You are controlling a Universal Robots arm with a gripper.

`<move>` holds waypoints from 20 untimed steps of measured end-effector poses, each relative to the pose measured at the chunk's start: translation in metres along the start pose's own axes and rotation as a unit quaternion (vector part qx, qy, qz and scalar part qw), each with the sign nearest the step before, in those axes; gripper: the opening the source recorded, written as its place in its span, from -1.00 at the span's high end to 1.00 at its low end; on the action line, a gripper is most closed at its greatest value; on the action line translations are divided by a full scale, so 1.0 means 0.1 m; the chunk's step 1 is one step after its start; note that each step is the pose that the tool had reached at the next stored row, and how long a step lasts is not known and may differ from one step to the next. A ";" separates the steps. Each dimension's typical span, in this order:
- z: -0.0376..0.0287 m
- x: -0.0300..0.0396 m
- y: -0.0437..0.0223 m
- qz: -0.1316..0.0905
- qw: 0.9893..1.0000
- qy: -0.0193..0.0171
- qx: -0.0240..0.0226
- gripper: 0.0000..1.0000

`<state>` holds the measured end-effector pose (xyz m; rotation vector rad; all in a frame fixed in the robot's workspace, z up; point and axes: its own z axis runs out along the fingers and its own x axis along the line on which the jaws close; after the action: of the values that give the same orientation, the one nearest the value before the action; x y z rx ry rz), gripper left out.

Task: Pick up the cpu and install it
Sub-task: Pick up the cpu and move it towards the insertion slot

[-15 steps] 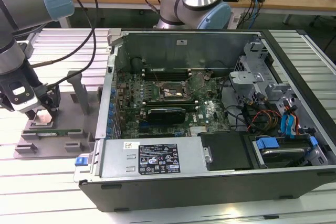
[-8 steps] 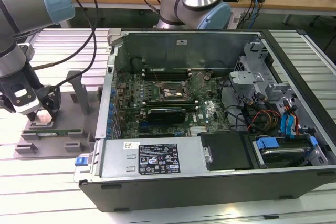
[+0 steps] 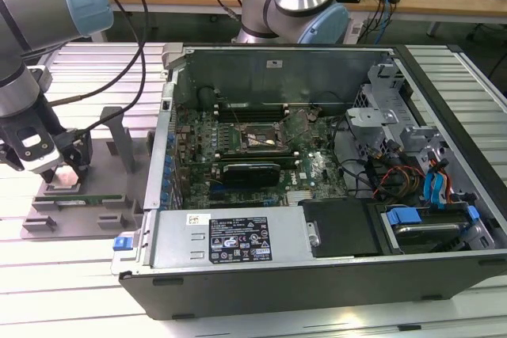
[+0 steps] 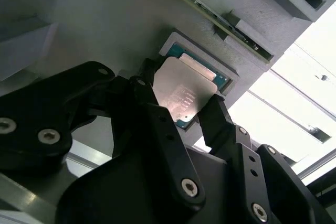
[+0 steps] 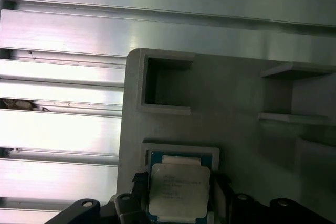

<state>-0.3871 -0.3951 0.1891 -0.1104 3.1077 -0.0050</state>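
Gripper (image 4: 181, 98) pointing down, fingers (image 4: 223, 124) part open

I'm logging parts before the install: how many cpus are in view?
1. The cpu lies in a recess of the grey fixture, right under the gripper, at the exterior view's left. Whether the open computer case holds another, I cannot tell.

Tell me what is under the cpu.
A square pocket in the grey holder, its rim showing beside the cpu. The pocket's floor is hidden by it.
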 end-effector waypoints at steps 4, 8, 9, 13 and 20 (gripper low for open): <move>0.001 0.000 0.000 0.000 1.000 0.000 0.000 -0.21; 0.000 0.001 0.000 0.000 1.000 0.000 0.000 -0.11; 0.000 0.001 0.000 0.000 1.000 0.000 0.000 -0.11; 0.001 0.000 0.000 0.000 1.000 0.000 -0.001 -0.11; 0.002 0.000 0.000 0.000 1.000 0.000 -0.001 -0.11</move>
<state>-0.3871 -0.3951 0.1890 -0.1104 3.1076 -0.0025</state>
